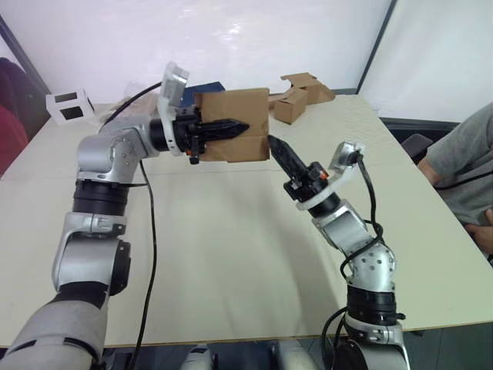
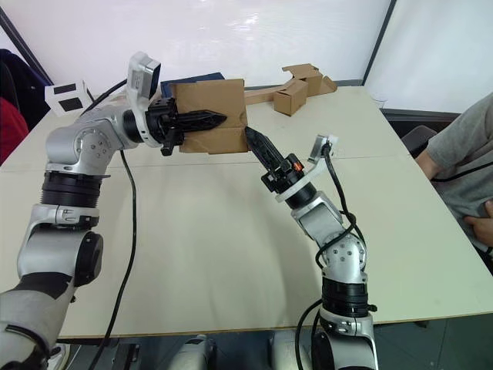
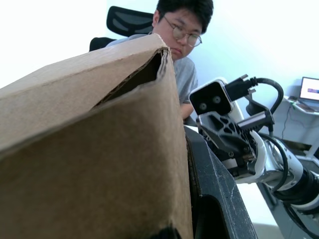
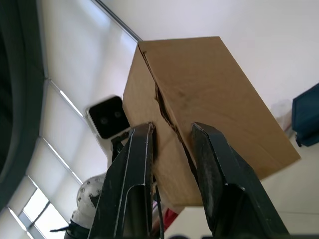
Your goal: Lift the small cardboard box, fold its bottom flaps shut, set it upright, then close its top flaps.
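Box (image 1: pixel 231 123), pinched aloft by the left end effector (image 1: pixel 231 127), could twist loose if the part-open right end effector (image 1: pixel 276 146) beneath prods its seam too hard.

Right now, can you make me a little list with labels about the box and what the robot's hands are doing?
Box: small cardboard box, held up above the table
Left gripper: shut on the box, one black finger across its front face
Right gripper: fingers open, tips at the seam of the flaps on the box's end
Flaps: folded in, with a thin crack between them
Behind: another brown cardboard box on the table
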